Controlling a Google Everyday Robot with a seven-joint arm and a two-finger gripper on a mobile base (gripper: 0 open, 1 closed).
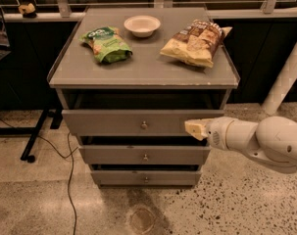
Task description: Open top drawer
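Note:
The top drawer [113, 123] is the widest grey front under the cabinet top, with a small round metal knob [144, 125] at its centre. It stands pulled out a little, with a dark gap above it. My gripper [193, 129] comes in from the right on a white arm and sits in front of the right end of this drawer front, to the right of the knob.
On the cabinet top [143, 67] lie a green chip bag [107, 44], a white bowl [142, 25] and a yellow-brown chip bag [194, 42]. Two narrower drawers [144, 155] sit below. A black cable [69, 175] and a stand foot [33, 143] are on the floor at left.

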